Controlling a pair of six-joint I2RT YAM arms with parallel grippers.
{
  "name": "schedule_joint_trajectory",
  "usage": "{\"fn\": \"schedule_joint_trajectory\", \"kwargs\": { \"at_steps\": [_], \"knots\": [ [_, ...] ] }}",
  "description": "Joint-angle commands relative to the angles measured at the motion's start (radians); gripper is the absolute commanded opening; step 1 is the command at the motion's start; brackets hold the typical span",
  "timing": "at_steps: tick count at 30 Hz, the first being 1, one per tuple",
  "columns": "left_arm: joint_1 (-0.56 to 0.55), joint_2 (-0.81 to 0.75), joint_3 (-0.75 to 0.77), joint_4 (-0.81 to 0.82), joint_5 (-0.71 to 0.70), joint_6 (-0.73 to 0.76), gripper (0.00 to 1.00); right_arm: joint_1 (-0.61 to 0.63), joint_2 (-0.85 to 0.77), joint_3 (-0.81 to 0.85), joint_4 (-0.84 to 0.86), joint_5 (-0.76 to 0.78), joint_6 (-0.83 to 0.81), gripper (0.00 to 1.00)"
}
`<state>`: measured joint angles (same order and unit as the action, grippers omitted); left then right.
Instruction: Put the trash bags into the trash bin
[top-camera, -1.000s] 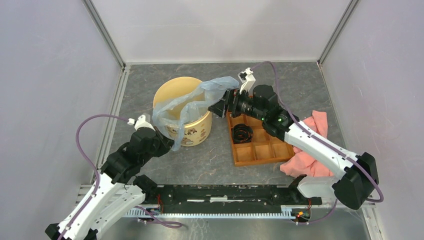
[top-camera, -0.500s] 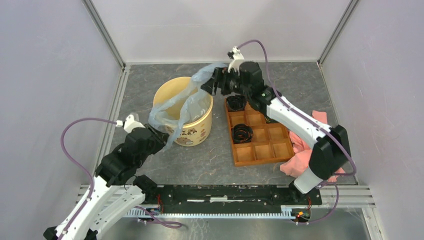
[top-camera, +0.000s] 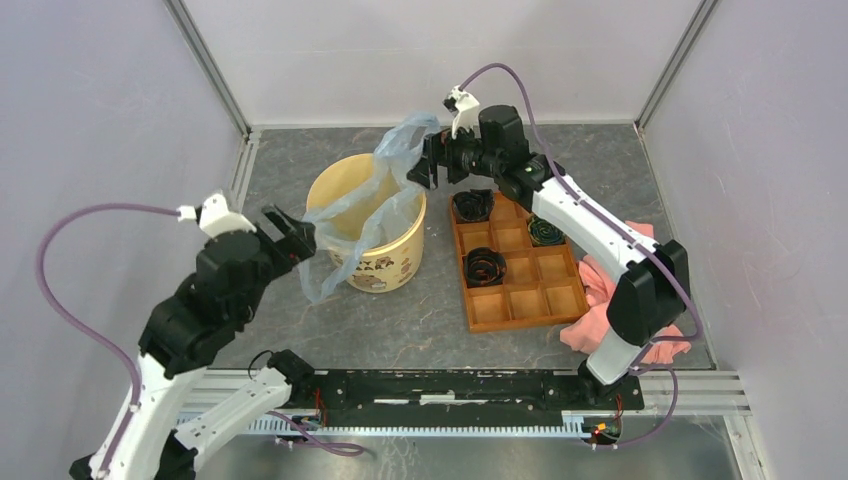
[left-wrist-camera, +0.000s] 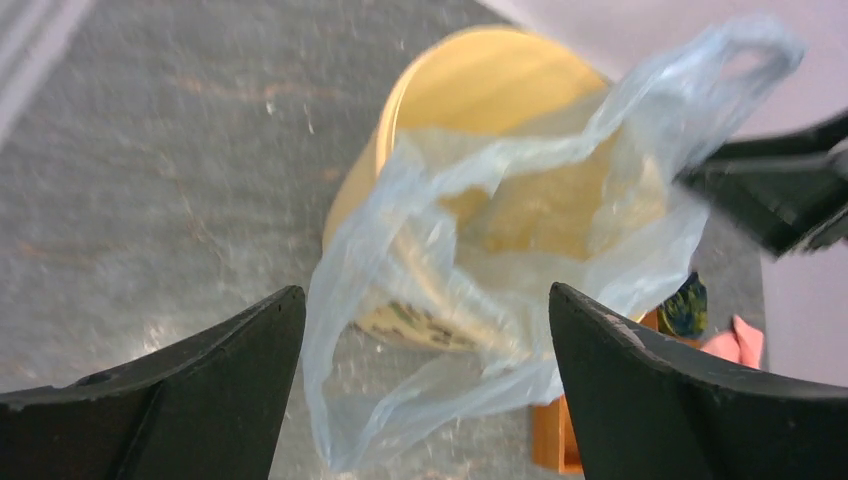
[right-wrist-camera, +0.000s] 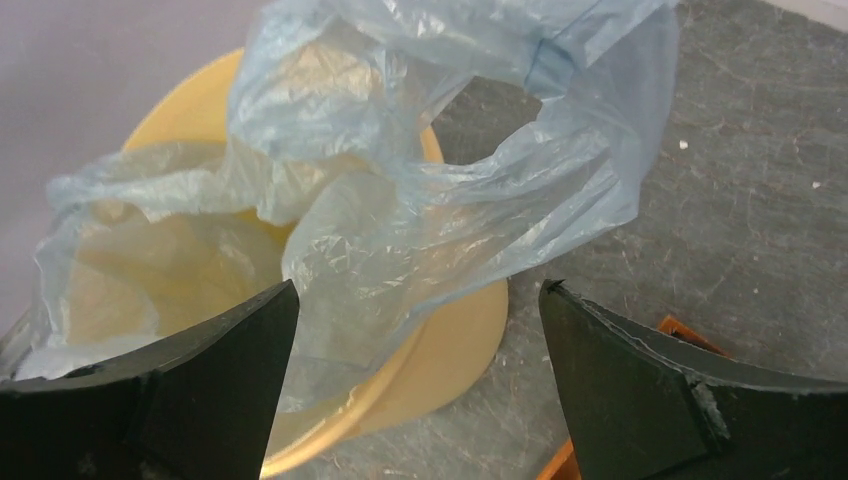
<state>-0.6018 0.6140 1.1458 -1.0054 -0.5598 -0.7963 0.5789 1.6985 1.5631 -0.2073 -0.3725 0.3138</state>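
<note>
The trash bag drapes across the trash bin (top-camera: 390, 265), with one loop rising at its 1 o'clock and a tail spilling outside at 8 o'clock. The wrist views show the gaps: left gripper (left-wrist-camera: 422, 292) and right gripper (right-wrist-camera: 418, 287) are both spread wide, clamping nothing.

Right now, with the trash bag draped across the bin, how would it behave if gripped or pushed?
Likely floppy: the trash bag sags in crumpled folds over the trash bin, so a push would probably just bunch it. It is probably very light, since the film is thin enough to see through. Its glossy surface may slide out of a loose pinch.
</note>
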Motion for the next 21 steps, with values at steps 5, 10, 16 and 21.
{"fn": "schedule_joint_trajectory", "kwargs": {
  "at_steps": [5,10,16,21],
  "knots": [
    [0.015,0.367,0.241,0.023,-0.12,0.245,1.0,0.002,-0.2,-0.184,0.068,-0.023,-0.032,0.98],
    [0.327,0.525,0.293,0.232,0.316,0.337,1.0,0.001,-0.255,-0.226,0.117,-0.079,0.031,0.98],
    [0.575,0.663,0.261,0.417,0.741,0.263,0.98,0.005,-0.306,-0.389,0.343,-0.094,0.22,0.98],
    [0.582,0.633,0.128,0.545,0.866,0.198,0.99,0.013,-0.303,-0.489,0.49,-0.067,0.304,0.98]
  ]
}}
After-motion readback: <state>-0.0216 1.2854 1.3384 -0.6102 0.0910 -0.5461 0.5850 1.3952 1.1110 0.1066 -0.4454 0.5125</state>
